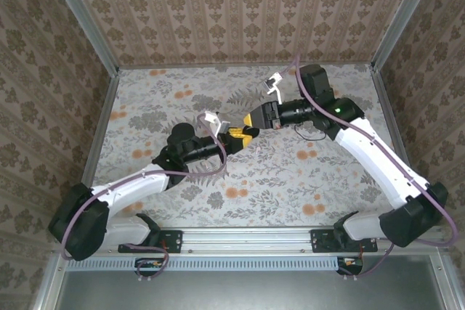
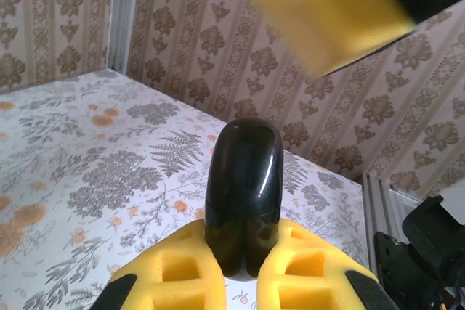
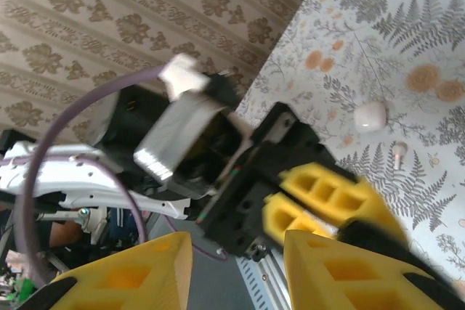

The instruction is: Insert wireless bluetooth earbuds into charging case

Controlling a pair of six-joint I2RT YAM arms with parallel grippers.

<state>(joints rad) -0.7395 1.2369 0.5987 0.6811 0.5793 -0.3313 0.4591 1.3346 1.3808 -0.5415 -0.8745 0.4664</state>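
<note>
Floral tabletop (image 1: pixel 160 99); left pincer (image 2: pixel 243 255) grips charging case (image 2: pixel 243 179), bottom hidden.

Above the middle of the flower-patterned table (image 1: pixel 145 107), the left gripper (image 1: pixel 236 133) clamps a glossy black rounded plastic case (image 2: pixel 243 194), which sticks out past its fingertips. The right gripper (image 1: pixel 254 117) faces it from just right and behind. A thin black curved cable hangs close beside the right arm.

Fern-and-flower printed counter (image 3: pixel 407 34) — ahead of the right pincer (image 3: pixel 236 259), off to one side, a white oval piece (image 3: pixel 370 116), just beside it a smaller pale peg (image 3: pixel 399 150).
</note>
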